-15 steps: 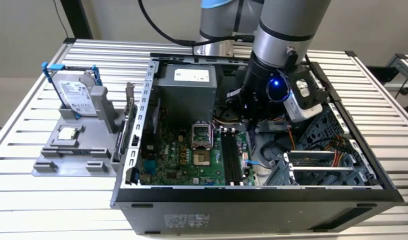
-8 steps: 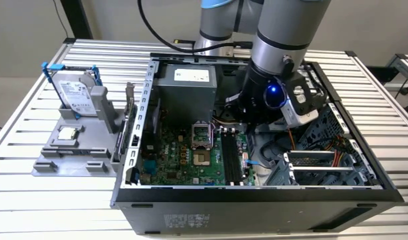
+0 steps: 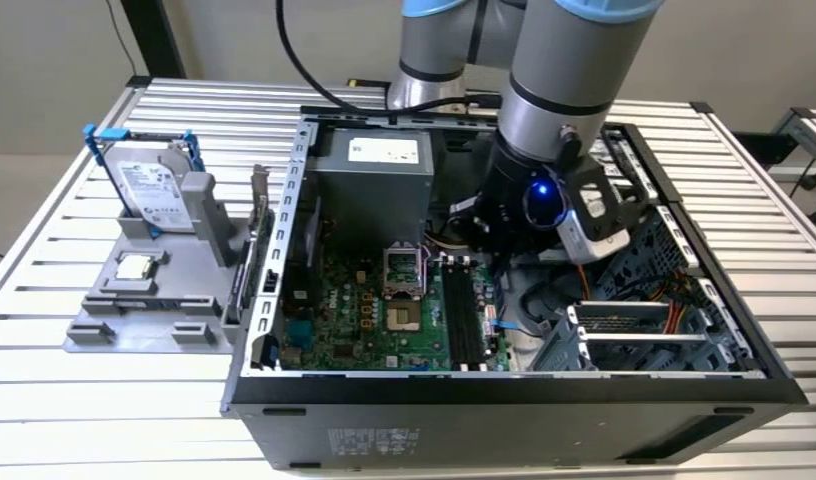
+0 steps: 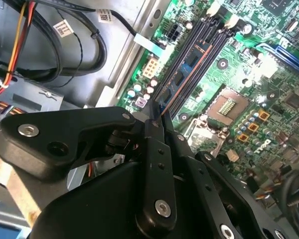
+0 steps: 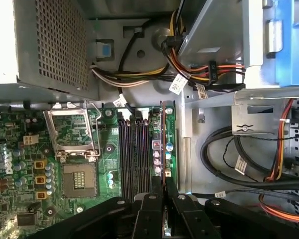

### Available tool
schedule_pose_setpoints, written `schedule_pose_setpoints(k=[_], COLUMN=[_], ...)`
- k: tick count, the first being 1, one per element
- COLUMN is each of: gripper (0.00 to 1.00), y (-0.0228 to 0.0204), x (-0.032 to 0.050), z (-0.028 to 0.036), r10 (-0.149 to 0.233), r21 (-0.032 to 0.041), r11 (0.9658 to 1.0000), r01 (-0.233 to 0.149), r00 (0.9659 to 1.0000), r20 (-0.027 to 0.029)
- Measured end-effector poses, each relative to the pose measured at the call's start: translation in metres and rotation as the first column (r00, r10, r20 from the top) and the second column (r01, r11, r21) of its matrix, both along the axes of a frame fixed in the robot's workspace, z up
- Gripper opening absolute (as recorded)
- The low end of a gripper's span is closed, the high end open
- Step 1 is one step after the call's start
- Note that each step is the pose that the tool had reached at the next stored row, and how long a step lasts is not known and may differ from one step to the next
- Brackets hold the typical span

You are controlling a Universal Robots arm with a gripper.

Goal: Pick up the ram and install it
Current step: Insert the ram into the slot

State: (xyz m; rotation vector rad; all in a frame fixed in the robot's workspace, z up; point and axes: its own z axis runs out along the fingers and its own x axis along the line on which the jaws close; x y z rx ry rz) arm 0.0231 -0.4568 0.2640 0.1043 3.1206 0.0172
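One open computer case [image 3: 728, 330] is sitting on the slatted table [image 3: 61, 380], its green board [image 3: 368, 320] facing up. The arm is reaching inside, and the gripper [image 5: 165, 191] is clamping its jaws on the ram [image 5: 167, 134], standing on edge over the memory slots [image 5: 137, 149] by the empty processor socket [image 5: 72, 132]. The ram looks light, thin, stiff and brittle, best pinched along its top edge, clear of the chips.

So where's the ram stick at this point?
The thin blue ram stick stands on edge between the claw's tips, over the black memory slots beside the open processor socket.
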Motion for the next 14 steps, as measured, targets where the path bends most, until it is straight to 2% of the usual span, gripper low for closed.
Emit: schedule_pose_setpoints(k=[7,14], gripper=[0.00,0.00], y=[-0.0007,-0.0041], x=[0.0000,0.0000], z=[-0.0085,-0.0144], r10=[0.000,0.000], r21=[0.0000,-0.0002], r11=[1.0000,1.0000], r01=[0.000,0.000], r00=[1.0000,1.0000], r20=[0.0001,0.0001])
